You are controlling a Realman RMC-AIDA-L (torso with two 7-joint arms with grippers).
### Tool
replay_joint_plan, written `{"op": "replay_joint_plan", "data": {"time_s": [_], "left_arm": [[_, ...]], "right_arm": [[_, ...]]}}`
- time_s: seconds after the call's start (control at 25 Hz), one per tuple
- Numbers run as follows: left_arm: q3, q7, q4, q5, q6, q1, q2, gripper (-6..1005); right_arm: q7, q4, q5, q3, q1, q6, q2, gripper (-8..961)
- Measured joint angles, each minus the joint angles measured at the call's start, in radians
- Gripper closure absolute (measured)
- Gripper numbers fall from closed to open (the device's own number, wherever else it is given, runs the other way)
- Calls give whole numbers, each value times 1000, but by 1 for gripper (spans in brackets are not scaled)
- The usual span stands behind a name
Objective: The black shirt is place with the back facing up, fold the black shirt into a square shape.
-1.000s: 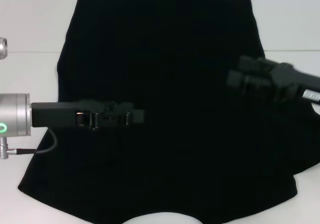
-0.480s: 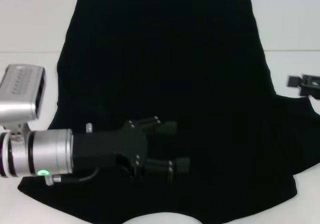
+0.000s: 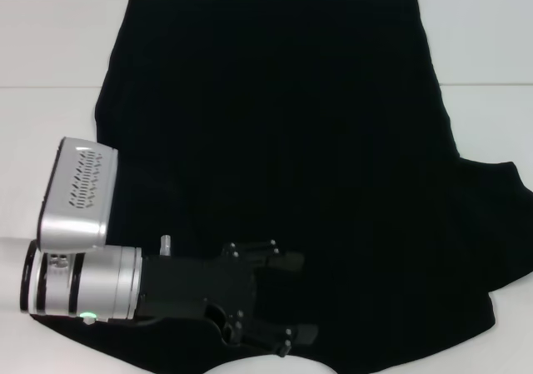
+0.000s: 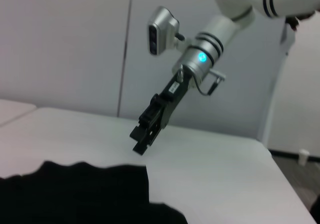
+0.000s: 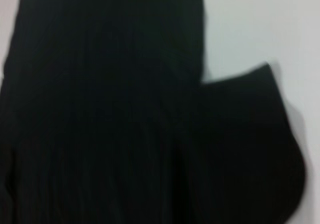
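Observation:
The black shirt [image 3: 283, 141] lies spread flat on the white table [image 3: 50, 49], hem at the far side and curved neckline at the near edge. One sleeve [image 3: 495, 224] sticks out to the right. My left gripper [image 3: 298, 299] hovers over the shirt's near middle part, just behind the neckline, open with nothing between its fingers. The head view does not include my right gripper. It hangs in the air in the left wrist view as the right gripper [image 4: 141, 139], pointing down over bare table beyond the shirt [image 4: 75, 194]. The right wrist view looks down on the shirt [image 5: 110, 114] and its sleeve.
White table surface borders the shirt on the left, right and far sides. A faint seam [image 3: 50, 87] crosses the table. Grey wall panels [image 4: 65, 44] stand behind the table in the left wrist view.
My left gripper swung toward the near edge, turned, and its fingers now stand apart. My right arm drew back to the right and left the head view.

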State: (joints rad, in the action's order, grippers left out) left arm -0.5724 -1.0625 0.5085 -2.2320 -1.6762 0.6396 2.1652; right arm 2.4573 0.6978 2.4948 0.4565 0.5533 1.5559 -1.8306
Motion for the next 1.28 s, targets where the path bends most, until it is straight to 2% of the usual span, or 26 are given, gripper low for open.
{"op": "replay_joint_plan", "data": {"time_s": [0.2, 0.36, 0.64, 1.16, 1.28], "left_arm": [[-25, 2, 1, 0, 34, 0, 0, 51], [-26, 2, -1, 5, 37, 1, 1, 50], [-19, 3, 0, 9, 38, -1, 1, 51], [-9, 5, 2, 19, 39, 4, 0, 50], [-9, 5, 8, 28, 38, 4, -1, 50]], "right_arm": [[22, -3, 50, -2, 1, -2, 2, 218], [23, -15, 51, 2, 17, -33, -9, 221], [12, -103, 55, 29, 60, -111, -11, 227], [-46, -144, 33, 24, 61, -208, -24, 239], [-55, -149, 29, 24, 65, -217, -34, 348]]}}
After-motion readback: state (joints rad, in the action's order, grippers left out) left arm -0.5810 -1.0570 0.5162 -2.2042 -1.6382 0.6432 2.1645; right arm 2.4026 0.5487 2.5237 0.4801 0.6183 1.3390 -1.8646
